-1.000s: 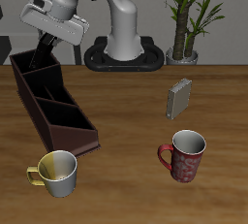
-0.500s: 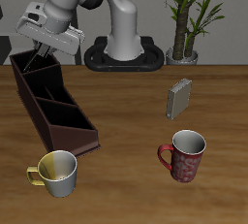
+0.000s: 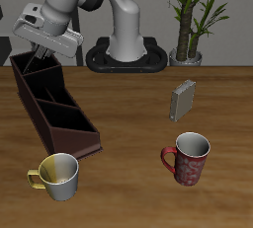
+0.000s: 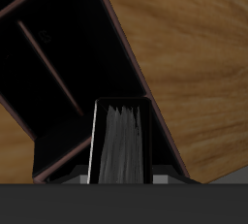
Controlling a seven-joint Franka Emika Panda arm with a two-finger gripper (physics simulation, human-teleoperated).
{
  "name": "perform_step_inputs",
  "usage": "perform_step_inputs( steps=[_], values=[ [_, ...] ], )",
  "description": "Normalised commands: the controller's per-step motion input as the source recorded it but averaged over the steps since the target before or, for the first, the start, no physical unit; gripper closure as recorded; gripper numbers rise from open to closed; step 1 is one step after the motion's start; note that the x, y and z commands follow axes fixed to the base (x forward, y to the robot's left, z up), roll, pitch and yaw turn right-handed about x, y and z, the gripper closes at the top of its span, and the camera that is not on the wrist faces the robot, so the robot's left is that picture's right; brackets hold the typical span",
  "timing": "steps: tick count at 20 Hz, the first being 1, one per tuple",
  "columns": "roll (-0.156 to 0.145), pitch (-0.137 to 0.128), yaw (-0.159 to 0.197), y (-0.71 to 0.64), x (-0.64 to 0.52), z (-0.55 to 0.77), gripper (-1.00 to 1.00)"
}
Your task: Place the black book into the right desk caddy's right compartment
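My gripper (image 3: 40, 58) hangs over the far end of the right desk caddy (image 3: 57, 109), a long dark open box lying on the table. It is shut on the black book (image 4: 121, 139), whose white page edge faces the wrist camera. The book stands upright over the caddy's dark inside (image 4: 68, 73). In the exterior view the book is hard to tell from the dark caddy. The right compartment (image 3: 29, 71) is the squarish end section directly under the gripper, away from the low reddish-brown lip (image 3: 83, 149).
A grey book (image 3: 182, 100) stands upright farther along the table. A red mug (image 3: 188, 158) and a cream-yellow mug (image 3: 57, 176) stand near the front edge. A potted plant (image 3: 190, 20) and the robot base (image 3: 126, 49) are at the back.
The gripper with the book has shifted toward the caddy's far end and a little lower, over the end compartment. Nothing else has moved.
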Motion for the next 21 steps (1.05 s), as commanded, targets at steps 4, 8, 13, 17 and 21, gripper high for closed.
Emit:
perform_step_inputs(
  steps=[4,8,13,17,21],
  values=[
    [-0.032,0.068,-0.04,-0.18,0.12,-0.19,-1.0],
    [-0.016,-0.013,-0.009,-0.04,0.0,0.14,-1.0],
    [-0.005,-0.013,0.008,0.01,0.01,0.09,-1.0],
    [-0.011,-0.039,0.026,0.07,0.05,0.3,-1.0],
    [0.0,-0.016,0.03,0.1,0.09,0.19,-1.0]
  ],
)
